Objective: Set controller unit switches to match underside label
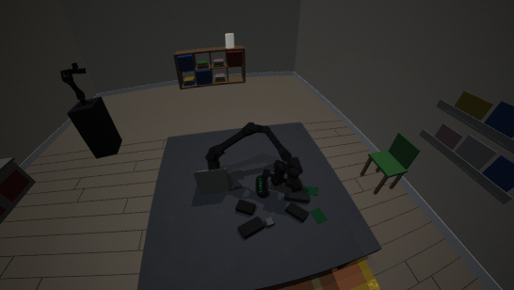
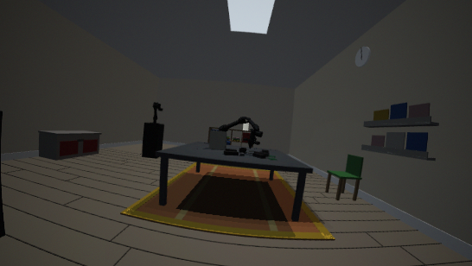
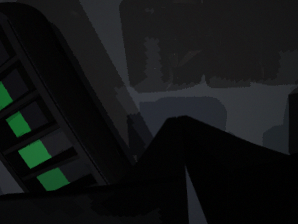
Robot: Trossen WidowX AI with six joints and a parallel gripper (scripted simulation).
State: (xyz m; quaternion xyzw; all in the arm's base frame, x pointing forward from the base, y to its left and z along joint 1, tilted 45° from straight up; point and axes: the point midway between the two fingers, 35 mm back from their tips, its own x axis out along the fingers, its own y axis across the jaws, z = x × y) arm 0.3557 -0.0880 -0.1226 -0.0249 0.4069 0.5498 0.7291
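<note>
The dark grey controller unit (image 1: 260, 186) (image 3: 47, 116) sits mid-table, and its row of rocker switches shows several green ends. In the wrist view the unit fills the left side with the green ends (image 3: 33, 153) in a slanted row. I cannot tell whether it lies flat on its base or is tipped. My gripper (image 1: 277, 181) (image 3: 177, 127) is shut with nothing between the fingers. It sits low, right beside the unit's right side. The label on the underside is hidden.
A light grey box (image 1: 212, 181) stands left of the unit. Dark modules (image 1: 245, 207) (image 1: 250, 227) (image 1: 297, 212) and a small grey cube (image 1: 269, 221) lie in front. Two green boards (image 1: 311, 190) (image 1: 318, 216) lie at the right. A green chair (image 1: 393, 160) stands beyond the table's right edge (image 1: 358, 212).
</note>
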